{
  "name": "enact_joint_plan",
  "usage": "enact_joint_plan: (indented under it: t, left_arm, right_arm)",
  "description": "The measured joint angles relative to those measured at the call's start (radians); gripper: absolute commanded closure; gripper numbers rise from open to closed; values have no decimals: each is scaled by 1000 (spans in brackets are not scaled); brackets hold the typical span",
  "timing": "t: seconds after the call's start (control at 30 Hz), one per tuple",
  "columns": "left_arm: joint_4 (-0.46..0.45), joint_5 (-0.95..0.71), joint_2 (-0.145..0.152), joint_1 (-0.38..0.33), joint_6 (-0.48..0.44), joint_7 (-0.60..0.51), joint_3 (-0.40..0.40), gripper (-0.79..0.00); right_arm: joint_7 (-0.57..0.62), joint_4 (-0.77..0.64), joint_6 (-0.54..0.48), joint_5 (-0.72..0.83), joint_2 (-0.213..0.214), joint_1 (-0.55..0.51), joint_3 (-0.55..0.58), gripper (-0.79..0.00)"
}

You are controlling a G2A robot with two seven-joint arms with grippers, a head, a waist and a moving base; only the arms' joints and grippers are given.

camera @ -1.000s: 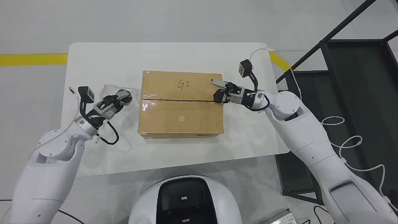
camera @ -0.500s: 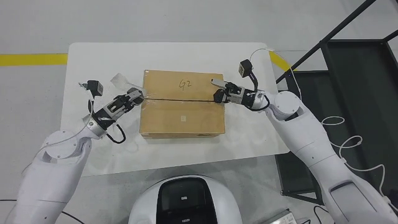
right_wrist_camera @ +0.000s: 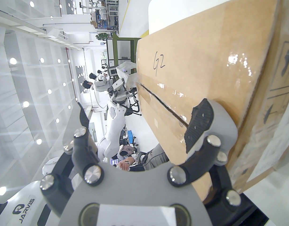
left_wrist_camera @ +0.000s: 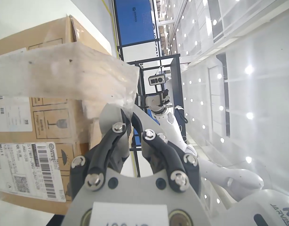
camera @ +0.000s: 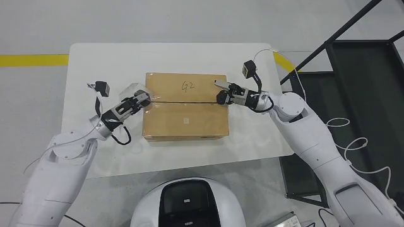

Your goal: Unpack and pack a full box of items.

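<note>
Left gripper point(camera: 142, 100) centre-left of frame, fingers pinched on plastic strip point(left_wrist_camera: 64, 71); right gripper point(camera: 220, 91) right of centre, fingers spread apart.

Rows of ceiling lamps point(left_wrist_camera: 249, 69) gave bright, even light. Glare sat on the taped box point(right_wrist_camera: 205, 55); shadows on the bench point(camera: 252, 57) were faint. Wrist views bowed at their edges.

The right tool point(right_wrist_camera: 141, 108) has its 2 fingers spread wide. 1 ribbed black pad point(right_wrist_camera: 197, 124) sits over the cardboard box point(right_wrist_camera: 205, 48) at the near end of the taped centre seam point(right_wrist_camera: 158, 101); contact is not discernible. The box rests on the white counter point(right_wrist_camera: 163, 5). At the seam's far end, the left tool point(right_wrist_camera: 121, 83) carries crumpled clear film point(right_wrist_camera: 126, 68).
</note>
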Motion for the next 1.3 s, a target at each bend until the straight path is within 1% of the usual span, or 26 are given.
enact_joint_plan:
  t: [0.13, 0.3, 0.6, 0.63, 0.7, 0.77, 1.1, 1.13, 1.17, 1.2, 1.3]
  left_arm:
    - [-10, 48, -1, -4, -36, -13, 8, 0]
    - [-20, 130, -2, -4, -58, 0, 19, 0]
    - [-19, 233, -4, -5, -80, 49, 22, 0]
    - [-20, 250, -5, -7, -85, 51, 26, -25]
    - [-23, 275, -6, -11, -95, 51, 33, -34]
    - [-29, 308, -7, -15, -107, 55, 40, 0]
    - [-42, 440, -14, -34, -120, 72, 85, 0]
    - [-41, 451, -15, -37, -118, 73, 88, -22]
    - [-40, 466, -16, -42, -115, 77, 93, -360]
    - [-40, 477, -17, -44, -112, 82, 96, -785]
    - [-42, 502, -19, -51, -107, 95, 103, -785]
  right_arm:
    - [-7, -23, 32, -12, 0, -16, 5, -785]
    - [4, -48, 56, -20, 3, -34, 20, -785]
    - [23, -107, 77, -30, 11, -72, 58, -785]
    - [25, -113, 79, -32, 12, -77, 63, -785]
    - [27, -120, 81, -34, 14, -84, 71, -785]
    - [28, -127, 84, -35, 15, -90, 79, -785]
    - [35, -136, 94, -37, 15, -99, 98, -785]
    - [36, -136, 95, -37, 15, -99, 99, -785]
    - [36, -136, 96, -38, 15, -99, 101, -785]
    - [36, -136, 97, -38, 15, -99, 102, -785]
    - [36, -136, 99, -39, 14, -98, 106, -785]
